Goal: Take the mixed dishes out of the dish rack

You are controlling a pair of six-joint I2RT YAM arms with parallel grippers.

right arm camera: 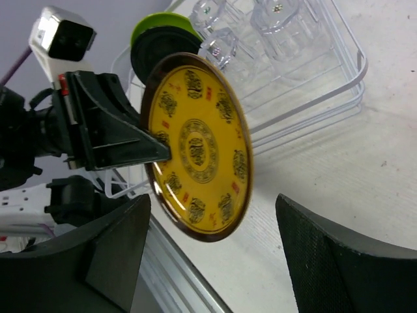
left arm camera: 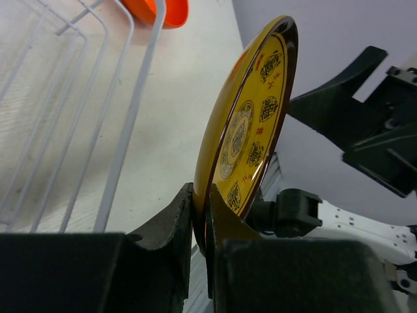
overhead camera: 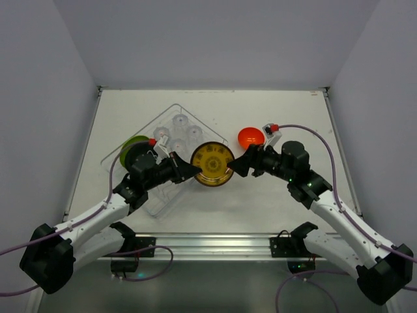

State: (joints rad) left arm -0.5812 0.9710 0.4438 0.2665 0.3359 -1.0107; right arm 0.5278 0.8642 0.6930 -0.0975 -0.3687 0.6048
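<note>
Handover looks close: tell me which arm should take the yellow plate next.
Right, probably: the right gripper, open, faces the yellow plate; the left gripper is shut on its opposite rim.

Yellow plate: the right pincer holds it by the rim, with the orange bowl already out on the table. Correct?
No. The left pincer holds the plate by the rim, as the left wrist view shows; the right pincer is open. The bowl is indeed out on the table.
</note>
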